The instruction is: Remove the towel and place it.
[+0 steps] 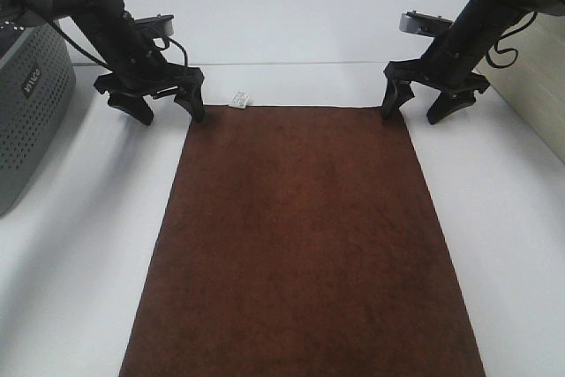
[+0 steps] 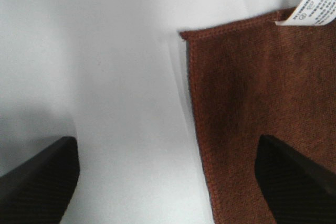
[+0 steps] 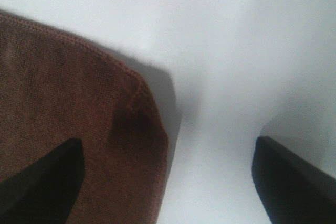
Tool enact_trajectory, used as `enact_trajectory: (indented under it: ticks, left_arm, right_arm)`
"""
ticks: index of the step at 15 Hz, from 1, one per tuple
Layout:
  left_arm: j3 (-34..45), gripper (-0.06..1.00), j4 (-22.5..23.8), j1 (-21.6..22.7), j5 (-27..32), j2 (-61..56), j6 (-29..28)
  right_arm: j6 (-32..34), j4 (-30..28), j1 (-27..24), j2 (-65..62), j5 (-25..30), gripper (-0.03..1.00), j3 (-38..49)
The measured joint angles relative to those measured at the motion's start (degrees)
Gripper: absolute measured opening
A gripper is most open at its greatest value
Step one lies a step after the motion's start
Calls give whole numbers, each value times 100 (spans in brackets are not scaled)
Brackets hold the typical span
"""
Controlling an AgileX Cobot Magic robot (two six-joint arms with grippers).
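The dark brown towel lies flat and spread out on the white table, reaching from the far middle to the near edge. Its white tag sticks out at the far left corner. My left gripper is open at that far left corner, one finger over the towel's edge, the other over bare table. My right gripper is open at the far right corner, straddling the edge the same way. The left wrist view shows the towel corner and tag. The right wrist view shows the other corner.
A grey perforated plastic basket stands at the left edge, beside my left arm. A tan surface shows at the far right. The white table is bare on both sides of the towel.
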Motion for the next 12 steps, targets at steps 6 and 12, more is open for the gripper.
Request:
enact_trajectory:
  ticks: [6, 12]
  left_arm:
    - [-34, 82, -476, -172, -447, 109, 0]
    - [-63, 51, -539, -498, -762, 229, 0]
  right_arm:
    - [0, 447, 103, 80, -6, 83, -11]
    - [23, -212, 665, 132, -178, 57, -63]
